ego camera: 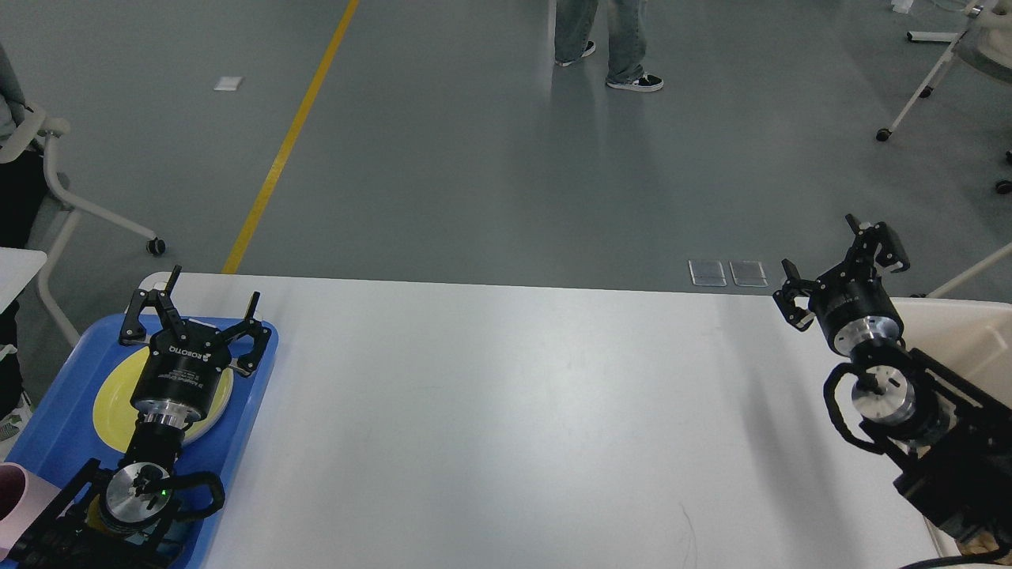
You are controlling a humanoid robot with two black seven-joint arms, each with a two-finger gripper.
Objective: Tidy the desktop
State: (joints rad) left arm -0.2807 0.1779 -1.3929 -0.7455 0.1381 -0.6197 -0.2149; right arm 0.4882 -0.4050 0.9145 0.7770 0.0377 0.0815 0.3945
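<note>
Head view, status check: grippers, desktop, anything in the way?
Left gripper open, empty, above yellow round plate in blue plastic tray. Right gripper open, empty, over beige plastic bin. Large white rectangular desktop bare between arms.

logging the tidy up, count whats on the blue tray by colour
yellow: 2, the plate, under the left hand, and another thing nearer, partly hidden by the left arm
pink: 1, the cup at the tray's near corner
total: at least 3
</note>
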